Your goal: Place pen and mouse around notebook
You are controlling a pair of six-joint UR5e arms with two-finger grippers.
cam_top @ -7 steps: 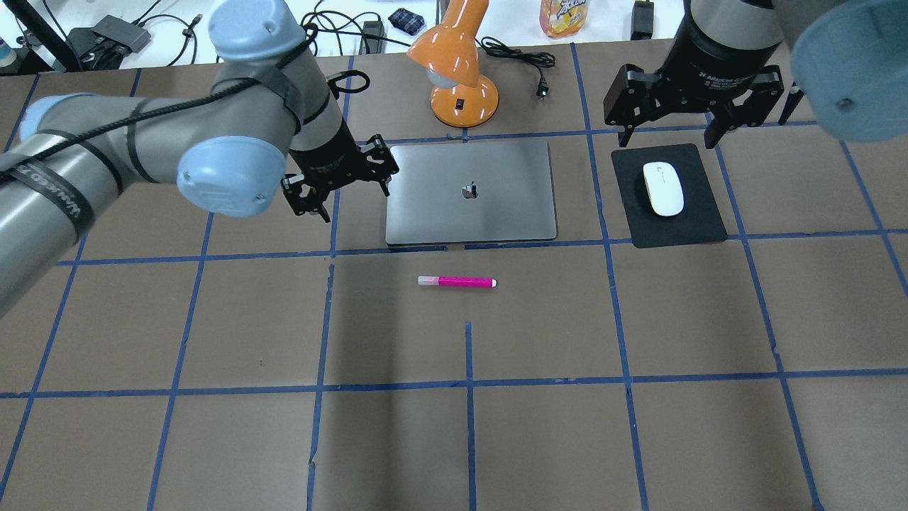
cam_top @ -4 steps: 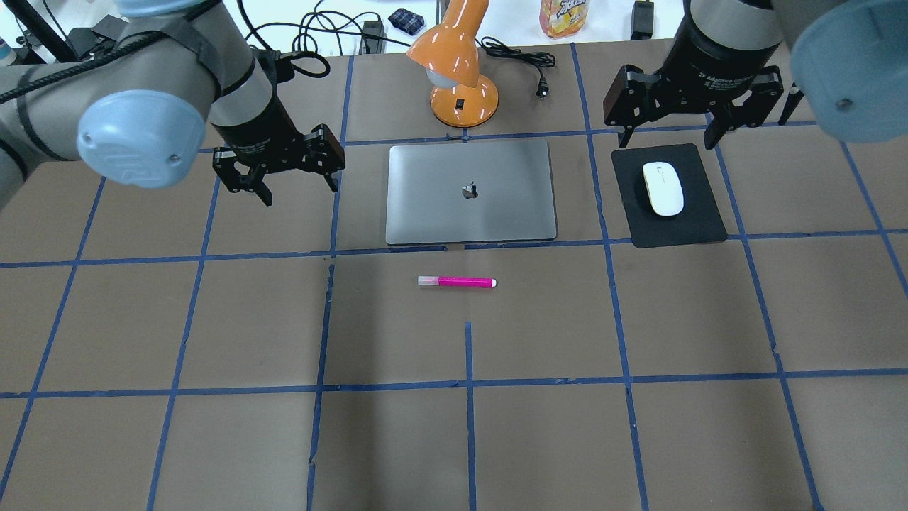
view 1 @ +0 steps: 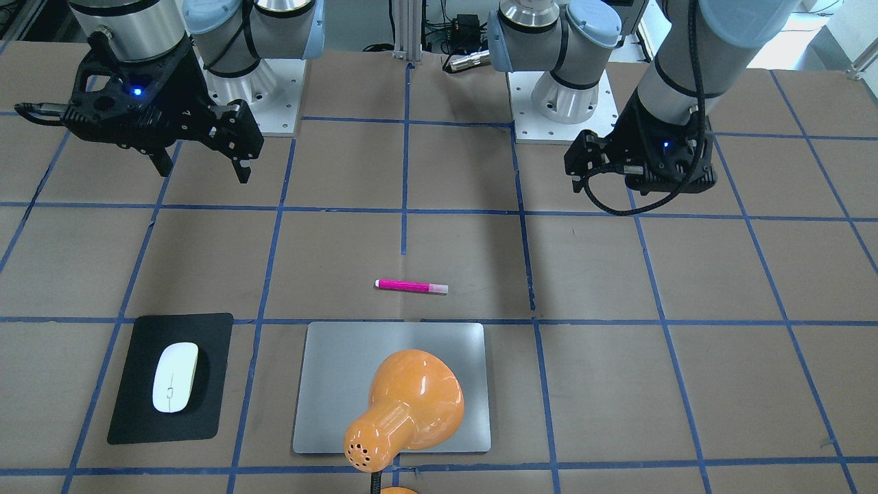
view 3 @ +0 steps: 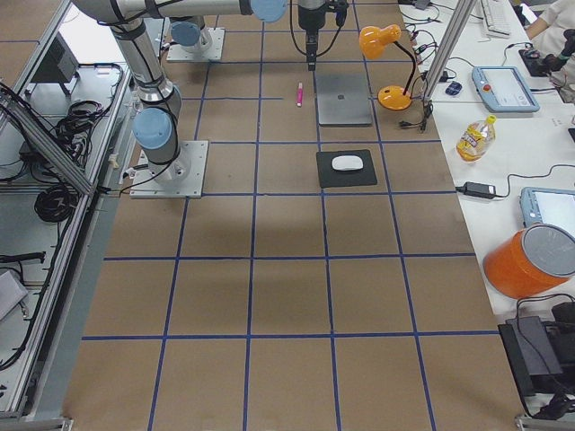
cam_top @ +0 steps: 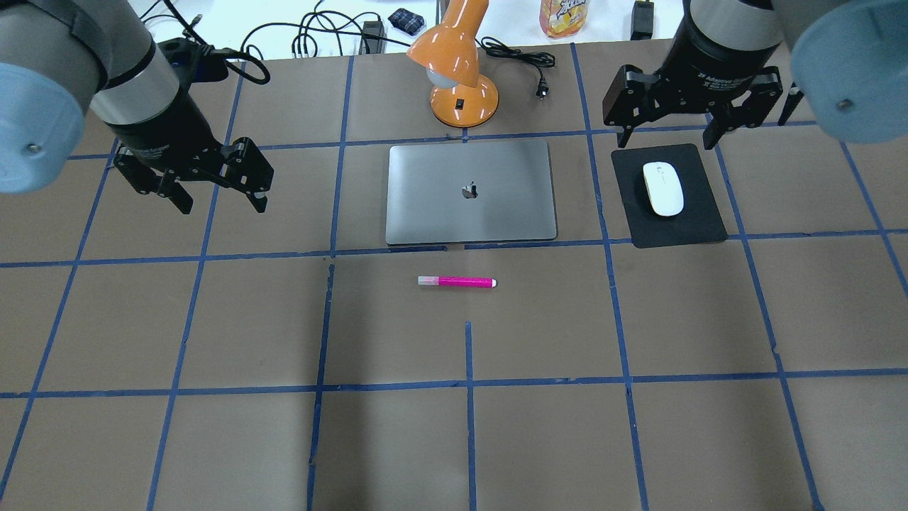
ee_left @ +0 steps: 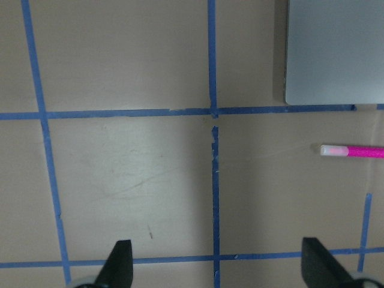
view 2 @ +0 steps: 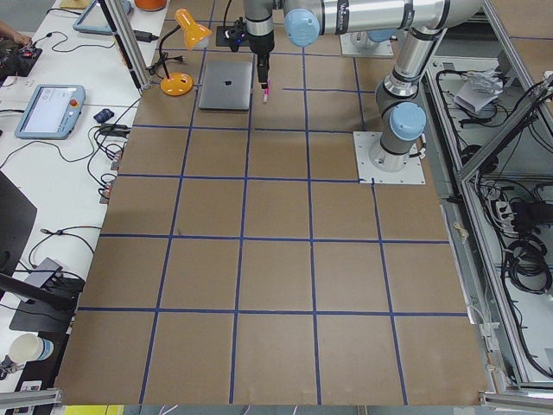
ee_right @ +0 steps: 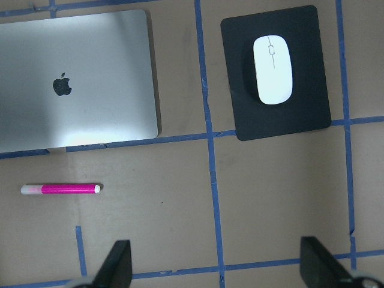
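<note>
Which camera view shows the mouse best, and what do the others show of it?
The right wrist-mounted view: the mouse is large, unobstructed, its centre line clear, on the black mat. Overhead and front-facing show it smaller, exterior right tiny; left wrist-mounted and exterior left miss it.

notebook (cam_top: pixel 469 191): mid-table, in the far half.
pen (cam_top: pixel 457 282): just on the near side of the notebook, apart from it, parallel to its near edge.
mouse (cam_top: pixel 662 188): on the mat (cam_top: pixel 674 231), right of the notebook, apart.
lamp (cam_top: pixel 461 103): base just behind the notebook's far edge.
</note>
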